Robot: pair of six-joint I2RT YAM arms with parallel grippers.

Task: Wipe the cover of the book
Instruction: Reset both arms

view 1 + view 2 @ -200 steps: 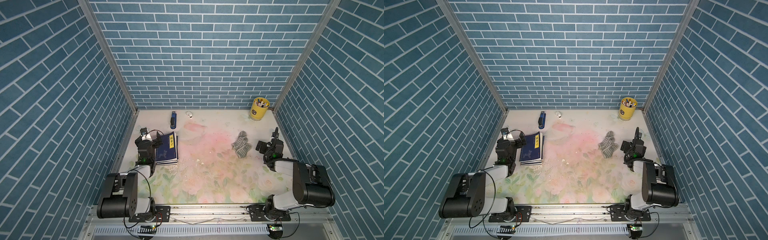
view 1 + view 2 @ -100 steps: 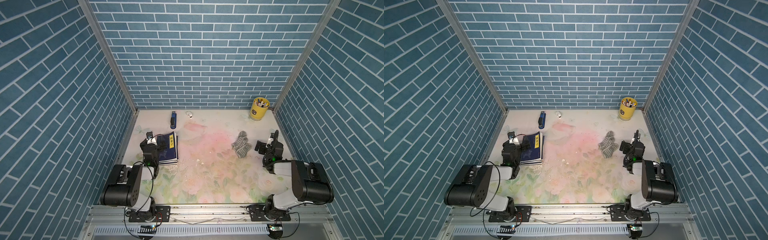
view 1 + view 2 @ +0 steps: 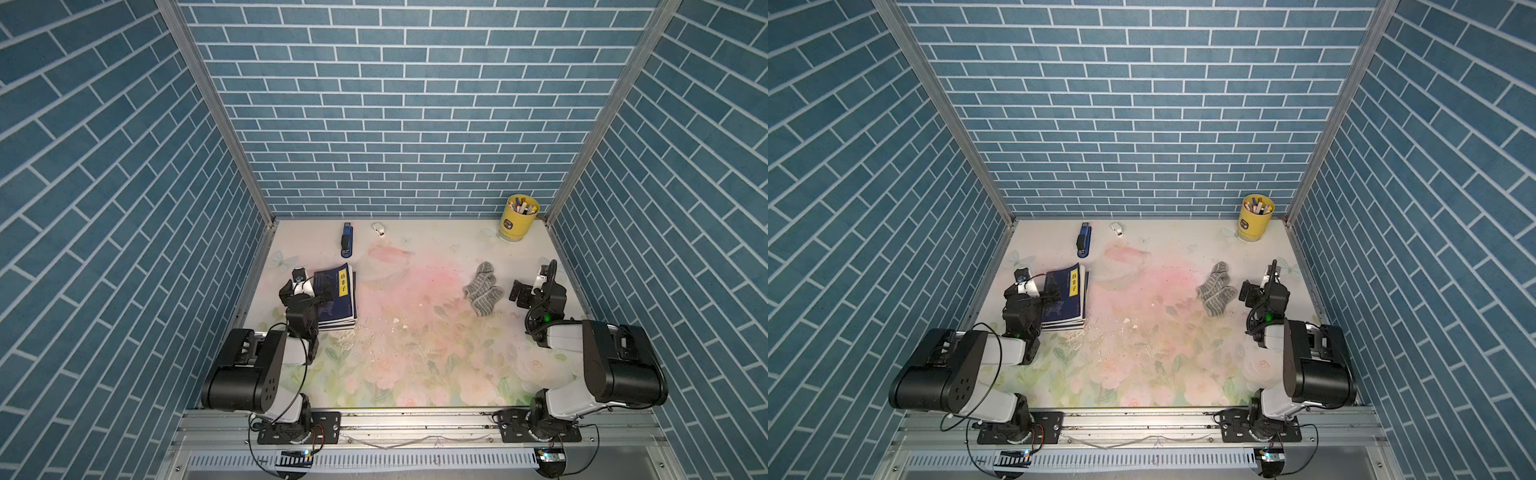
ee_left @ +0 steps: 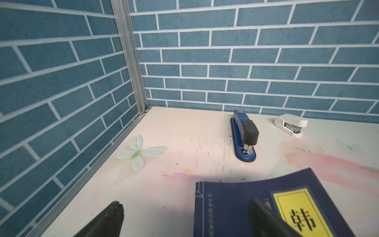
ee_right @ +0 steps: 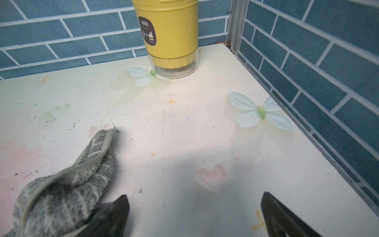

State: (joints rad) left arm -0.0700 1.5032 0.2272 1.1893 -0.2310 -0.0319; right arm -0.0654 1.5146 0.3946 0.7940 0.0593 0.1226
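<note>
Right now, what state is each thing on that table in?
book, closed, flat, cover up.
cloth, crumpled, lying loose, not held.
blue stapler, shut, lying flat.
white stapler, shut, on its base.
yellow cup, upright, holding pens.
left jaws, open, above the book's edge.
right jaws, open, empty, beside the cloth.

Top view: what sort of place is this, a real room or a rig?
Probably a staged robot test cell, not a real room: brick-pattern panels in metal frames box in the floral tabletop, a mounting rail runs along its front, and desk props sit on it: book, stapler, yellow pen cup.
</note>
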